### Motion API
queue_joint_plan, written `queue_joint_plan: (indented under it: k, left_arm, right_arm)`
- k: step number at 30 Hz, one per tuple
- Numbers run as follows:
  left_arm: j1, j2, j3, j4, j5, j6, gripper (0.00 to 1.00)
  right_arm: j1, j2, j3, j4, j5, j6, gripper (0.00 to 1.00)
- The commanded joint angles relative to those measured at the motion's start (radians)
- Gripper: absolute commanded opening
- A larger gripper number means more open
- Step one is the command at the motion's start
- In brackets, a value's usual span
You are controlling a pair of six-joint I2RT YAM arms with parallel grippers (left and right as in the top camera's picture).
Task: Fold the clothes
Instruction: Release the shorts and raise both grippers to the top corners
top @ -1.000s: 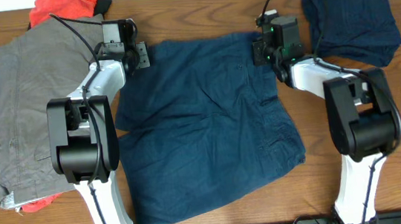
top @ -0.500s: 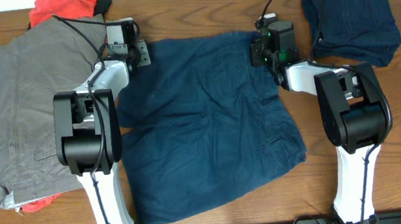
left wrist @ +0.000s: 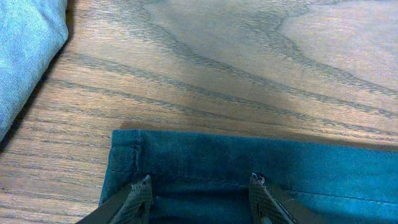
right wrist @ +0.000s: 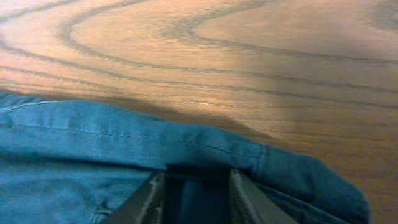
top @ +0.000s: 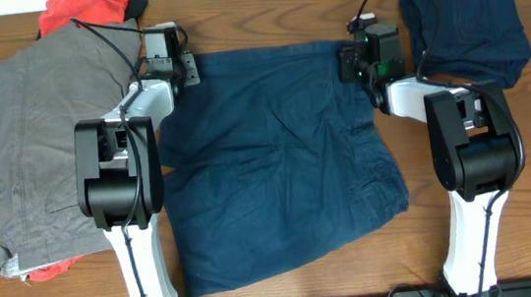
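The dark navy shorts (top: 277, 167) lie spread flat in the middle of the table, waistband toward the far edge. My left gripper (top: 188, 71) is at the waistband's left corner. In the left wrist view this gripper (left wrist: 199, 185) stands open, fingertips (left wrist: 140, 186) wide apart, resting on the flat blue cloth (left wrist: 249, 155). My right gripper (top: 344, 64) is at the waistband's right corner. In the right wrist view it (right wrist: 198, 186) is open, with a dark gap between the fingers and the waistband hem (right wrist: 93, 137) lying just ahead of the tips.
Grey shorts (top: 23, 144) lie flat at the left, their edge in the left wrist view's corner (left wrist: 25, 50). A red-orange garment (top: 83, 7) sticks out behind them. Another navy garment (top: 464, 19) is bunched at the far right. Bare wood table (top: 261, 15) lies beyond the waistband.
Both grippers shifted slightly toward the far edge, and the waistband now lies straighter. The right gripper's jaws have come apart off the cloth. The left jaws look unchanged.
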Motion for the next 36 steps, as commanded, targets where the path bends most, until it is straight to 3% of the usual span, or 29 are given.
queue_joint_plan:
  k: [1, 11, 16, 20, 28, 36]
  left_arm:
    - [0.019, 0.057, -0.028, -0.056, -0.048, -0.023, 0.53]
    - [0.011, -0.257, -0.028, -0.284, -0.045, -0.053, 0.55]
    - [0.012, -0.361, 0.061, -0.441, -0.045, -0.156, 0.61]
    - [0.012, -0.323, 0.233, -0.55, -0.045, -0.156, 0.7]
    - [0.039, -0.109, 0.476, -0.629, -0.031, -0.137, 0.78]
    - [0.079, 0.07, 0.495, -0.615, 0.064, -0.081, 0.83]
  right_arm:
    - [-0.057, -0.019, 0.005, -0.026, 0.05, 0.006, 0.41]
    - [-0.045, -0.351, 0.034, -0.258, 0.098, -0.048, 0.5]
    - [-0.047, -0.341, 0.18, -0.474, 0.14, -0.073, 0.61]
    - [-0.046, -0.271, 0.344, -0.634, 0.134, -0.079, 0.66]
    - [-0.045, -0.046, 0.652, -0.85, 0.067, -0.133, 0.71]
    - [-0.053, 0.046, 0.678, -0.893, 0.042, -0.162, 0.72]
